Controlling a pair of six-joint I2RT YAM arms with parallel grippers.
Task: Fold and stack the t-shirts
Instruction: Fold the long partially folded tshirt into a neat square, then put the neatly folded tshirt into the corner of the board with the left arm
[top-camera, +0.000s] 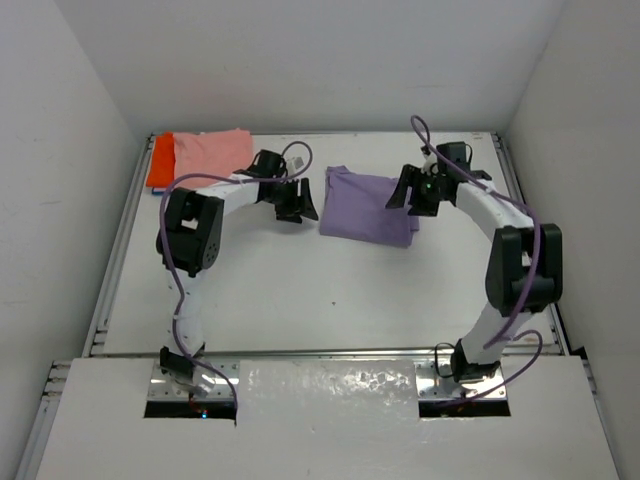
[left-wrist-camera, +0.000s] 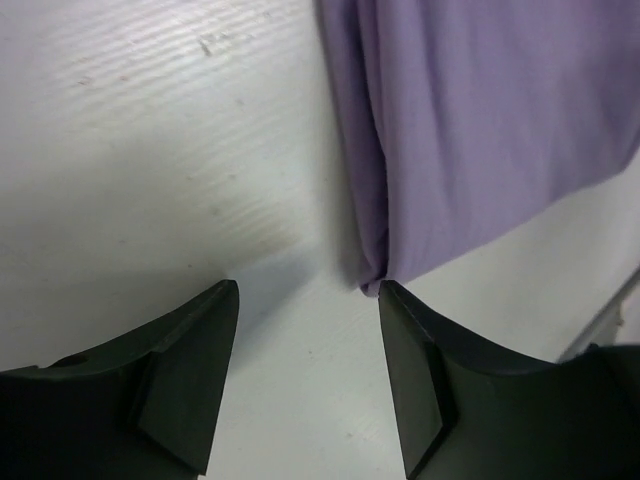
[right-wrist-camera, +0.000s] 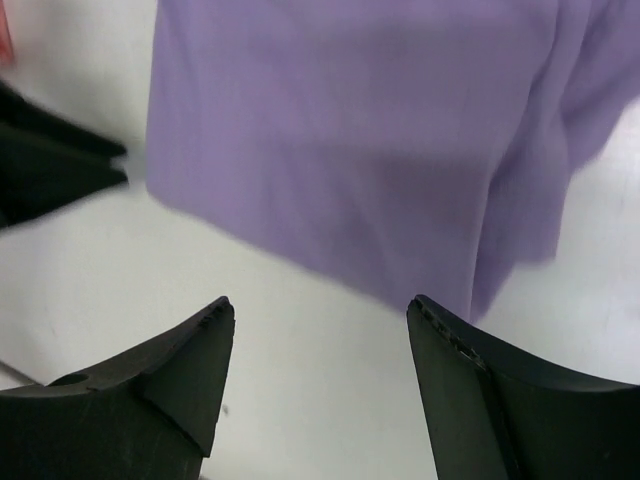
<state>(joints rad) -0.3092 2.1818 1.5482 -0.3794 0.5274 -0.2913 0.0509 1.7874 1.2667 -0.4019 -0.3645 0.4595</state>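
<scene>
- The left gripper (top-camera: 296, 200) hangs just off the left edge of the lavender t-shirt (top-camera: 368, 207), fingers spread with nothing between them. The right gripper (top-camera: 412, 192) sits at the shirt's right edge, also spread and empty.
- The lavender t-shirt lies folded on the bench (top-camera: 330, 290), right of the middle. It is well apart from the salmon-pink t-shirt (top-camera: 212, 155), which lies over the orange-red t-shirt (top-camera: 160, 160) in the far left corner.
- My worry is the carry-over. If a gripper pinches only the top layer, the fold will likely fall open as the shirt lifts.
- If the shirt is dragged across the bench rather than lifted, the underside could bunch up and the fold would go crooked.
- Both arms crowd the same shirt from either side, so a reach inward by one could knock the other.
- Only the top view shows the pink-on-orange stack, and so how far the lavender shirt has to travel.
- The left wrist view alone shows the folded edge close up, its doubled corner just beside that gripper's right-hand finger.
- The right wrist view shows the near edge of the shirt, a looser flap hanging out on the right, and the other gripper as a dark shape at the left.
</scene>
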